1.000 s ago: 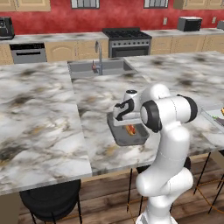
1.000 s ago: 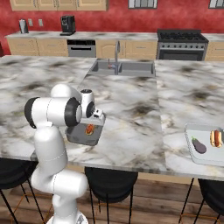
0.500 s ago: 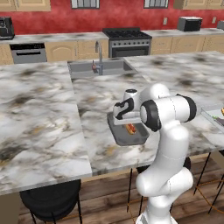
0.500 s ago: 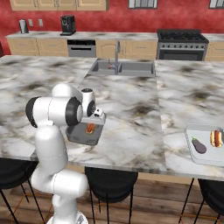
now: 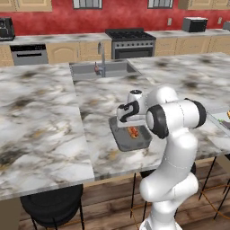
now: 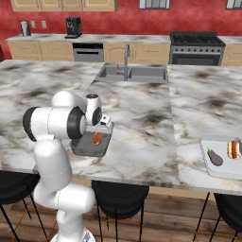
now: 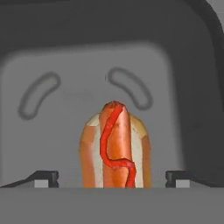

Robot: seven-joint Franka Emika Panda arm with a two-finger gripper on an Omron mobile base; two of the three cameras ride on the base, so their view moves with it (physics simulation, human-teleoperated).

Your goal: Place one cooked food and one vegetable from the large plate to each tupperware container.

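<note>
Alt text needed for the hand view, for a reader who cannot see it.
A hot dog with a red squiggle of sauce lies in the dark grey tray, seen from close above. The gripper is open, one dark fingertip on either side of the hot dog, neither touching it.

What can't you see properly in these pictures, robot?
- Dark grey rectangular tray: the white arm hides its right side in the left base view, its left side in the right base view.
- Hot dog with a red squiggle: the gripper's own grey body hides its near end in the hand view.
- Light grey tray with the purple eggplant: the right base view's edge cuts off its right part.
</note>
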